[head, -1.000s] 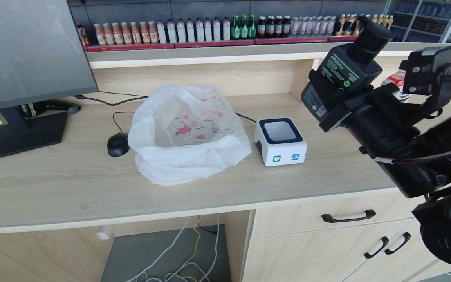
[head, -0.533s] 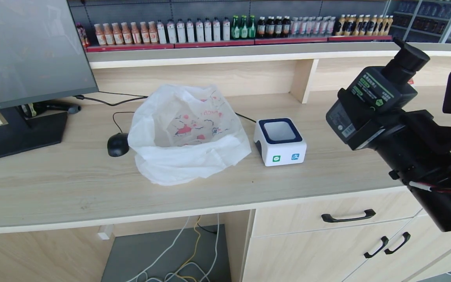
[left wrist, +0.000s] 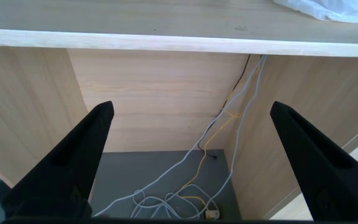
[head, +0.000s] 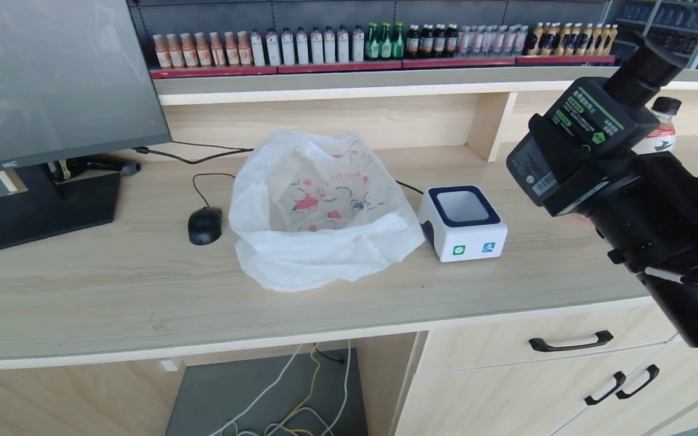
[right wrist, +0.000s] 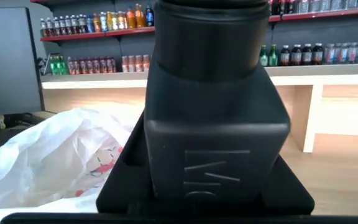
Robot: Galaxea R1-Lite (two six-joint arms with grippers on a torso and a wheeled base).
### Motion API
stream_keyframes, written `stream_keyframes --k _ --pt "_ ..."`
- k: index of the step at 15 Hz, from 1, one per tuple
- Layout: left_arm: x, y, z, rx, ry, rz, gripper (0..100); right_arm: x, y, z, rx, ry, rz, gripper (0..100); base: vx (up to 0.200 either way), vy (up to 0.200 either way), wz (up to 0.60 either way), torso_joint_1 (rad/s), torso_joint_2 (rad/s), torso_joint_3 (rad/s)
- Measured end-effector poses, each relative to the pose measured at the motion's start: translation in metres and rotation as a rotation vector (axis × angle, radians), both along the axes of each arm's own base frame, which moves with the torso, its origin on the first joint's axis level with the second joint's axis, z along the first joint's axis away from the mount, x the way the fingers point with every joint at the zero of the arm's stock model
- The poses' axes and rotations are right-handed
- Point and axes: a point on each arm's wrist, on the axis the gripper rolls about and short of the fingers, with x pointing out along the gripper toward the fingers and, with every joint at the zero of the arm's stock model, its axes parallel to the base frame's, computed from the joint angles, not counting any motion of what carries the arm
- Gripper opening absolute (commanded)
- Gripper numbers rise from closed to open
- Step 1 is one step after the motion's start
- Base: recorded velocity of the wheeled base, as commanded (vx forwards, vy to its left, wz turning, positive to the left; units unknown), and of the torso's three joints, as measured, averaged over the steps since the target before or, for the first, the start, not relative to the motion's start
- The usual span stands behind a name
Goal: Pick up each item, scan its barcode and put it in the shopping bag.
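so the right gripper point(head: 597, 184) pinches the bottle point(head: 582, 124), which has swung out right of the scanner point(head: 462, 223); barcode point(head: 541, 181) isn't over it yet, so no scan; left gripper point(left wrist: 191, 109) hangs low, jaws spread

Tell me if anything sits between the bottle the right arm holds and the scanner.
Nothing visible does. The black bottle, in the right gripper, hangs right of the scanner, only bare counter between.

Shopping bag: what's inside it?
The shopping bag gapes open; only its own printed inner wall shows, no goods. Its bottom is hidden behind the slumped front rim.
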Motion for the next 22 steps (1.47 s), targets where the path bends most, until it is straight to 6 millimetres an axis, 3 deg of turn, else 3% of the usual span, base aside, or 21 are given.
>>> stream_keyframes --k 6,17,22 --pt "0.0 0.0 0.0 -0.001 -0.001 0.002 100 0.01 0.015 0.017 0.021 -0.078 0.053 0 0.0 0.2 0.0 -0.001 0.0 0.004" --pt "0.0 0.0 0.0 0.0 0.0 0.002 100 0.015 0.026 0.006 0.016 -0.037 0.087 0 0.0 0.0 0.0 0.0 0.0 0.0" --pt "0.0 0.0 0.0 0.0 0.0 0.001 100 0.026 0.048 0.015 -0.043 0.102 0.148 0 0.0 0.0 0.0 0.0 0.0 0.0"
